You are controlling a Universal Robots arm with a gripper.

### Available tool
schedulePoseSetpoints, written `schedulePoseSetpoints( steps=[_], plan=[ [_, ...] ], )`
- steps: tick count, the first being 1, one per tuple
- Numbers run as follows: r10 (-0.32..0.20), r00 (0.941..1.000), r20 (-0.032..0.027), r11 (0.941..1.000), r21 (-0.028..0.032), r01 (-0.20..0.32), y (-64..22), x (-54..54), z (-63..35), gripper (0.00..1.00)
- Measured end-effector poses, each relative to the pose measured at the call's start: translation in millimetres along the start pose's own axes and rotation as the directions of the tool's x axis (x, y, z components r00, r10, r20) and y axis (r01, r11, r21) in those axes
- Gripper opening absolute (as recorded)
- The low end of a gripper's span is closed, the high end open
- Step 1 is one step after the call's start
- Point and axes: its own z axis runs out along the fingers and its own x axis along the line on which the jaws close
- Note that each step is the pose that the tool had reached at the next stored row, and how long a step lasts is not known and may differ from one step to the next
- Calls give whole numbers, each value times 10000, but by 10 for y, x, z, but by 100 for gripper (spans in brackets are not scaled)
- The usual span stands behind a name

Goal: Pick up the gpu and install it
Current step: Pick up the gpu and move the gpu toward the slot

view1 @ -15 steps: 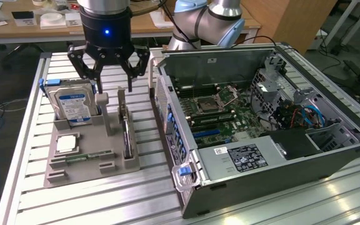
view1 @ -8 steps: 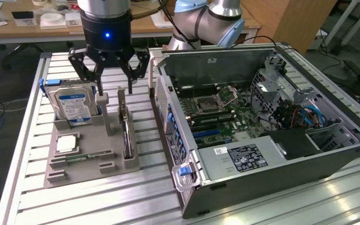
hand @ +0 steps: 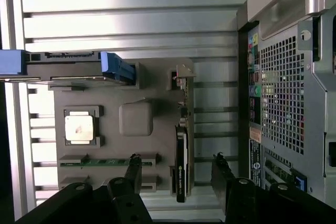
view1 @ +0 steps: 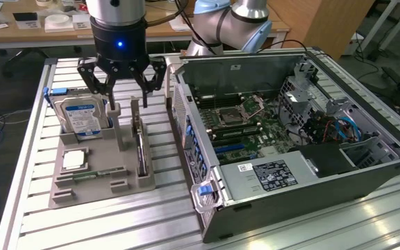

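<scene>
Black two-fingered gripper (hand: 176, 157) hung wide open and empty over the gpu (hand: 180, 169), a thin dark circuit card standing on edge in the grey moulded tray (hand: 136, 85), at the exterior view's left of the open metal computer case (view1: 241, 70). We judged an off-centre descent could jam a finger onto the card's edge.

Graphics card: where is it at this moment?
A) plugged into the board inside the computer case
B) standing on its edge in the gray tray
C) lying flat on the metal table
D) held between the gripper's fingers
B: the graphics card stands on its edge in a slot of the gray tray, and the open gripper above it holds nothing.
</scene>
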Motion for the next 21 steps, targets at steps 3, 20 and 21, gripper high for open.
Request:
schedulePoseSetpoints(
  steps=[3,20,21],
  plan=[
    [1,10000,-2,10000,7,-1,-1,0,16,65],
    [0,10000,0,10000,6,0,-3,-1,64,65],
    [1,10000,1,10000,6,-1,-3,-1,64,65]
  ],
)
